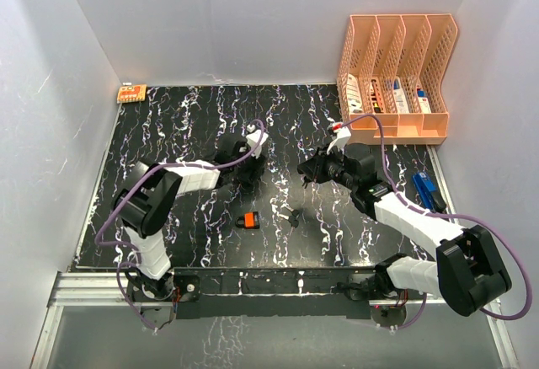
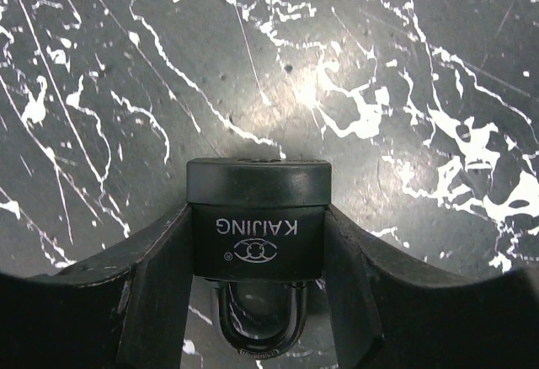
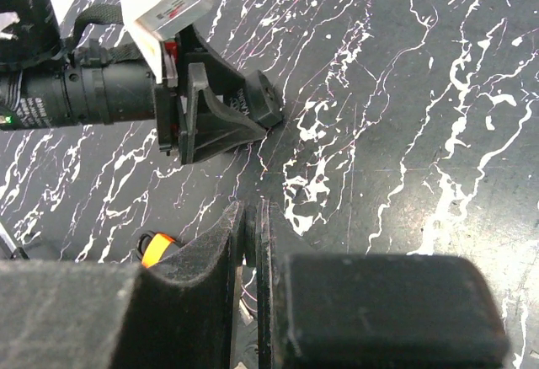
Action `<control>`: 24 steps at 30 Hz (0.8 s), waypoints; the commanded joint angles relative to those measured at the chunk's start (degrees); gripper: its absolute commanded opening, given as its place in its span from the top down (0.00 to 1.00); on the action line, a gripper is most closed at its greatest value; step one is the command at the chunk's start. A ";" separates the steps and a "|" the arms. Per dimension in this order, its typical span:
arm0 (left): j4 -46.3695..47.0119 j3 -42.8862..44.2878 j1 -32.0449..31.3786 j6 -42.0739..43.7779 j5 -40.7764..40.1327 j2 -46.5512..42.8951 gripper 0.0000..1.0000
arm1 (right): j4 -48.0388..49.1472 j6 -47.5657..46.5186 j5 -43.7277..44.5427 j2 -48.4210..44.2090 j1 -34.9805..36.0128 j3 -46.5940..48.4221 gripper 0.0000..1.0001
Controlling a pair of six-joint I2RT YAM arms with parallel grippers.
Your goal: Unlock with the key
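The black metal padlock with a steel shackle (image 2: 257,184) sits squarely between the fingers (image 2: 152,285) of the left end effector (image 2: 258,217). They lie against both narrow sides of its body, pinching it just above the black, white-veined bench (image 2: 379,66). The shackle (image 2: 257,339) points back toward the wrist and the base faces outward.

By its look the lock is dense, rigid and smooth-skinned, so it is likely to twist or slip under a key's torque. A firm hold low across the body seems best, with the outward face left bare.

The right end effector (image 3: 251,217), ahead of the left one, has its fingers pressed together. Whether a thin key is between them cannot be told. A small dark key-like object (image 1: 293,216) lies on the bench near it.
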 commanded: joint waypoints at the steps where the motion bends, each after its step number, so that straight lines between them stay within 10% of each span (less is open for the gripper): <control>1: 2.39 -3.59 -0.57 -1.08 -0.72 -6.94 1.00 | 1.48 0.84 1.61 -0.86 -0.35 2.76 1.00; 12: 34.94 -23.79 -0.66 -0.24 9.60 -22.84 1.00 | 3.80 7.26 2.59 0.82 -0.37 2.88 1.00; 24: 61.39 -35.40 -1.28 7.43 23.28 -18.24 1.00 | 3.68 5.78 2.78 -3.47 -0.14 2.04 1.00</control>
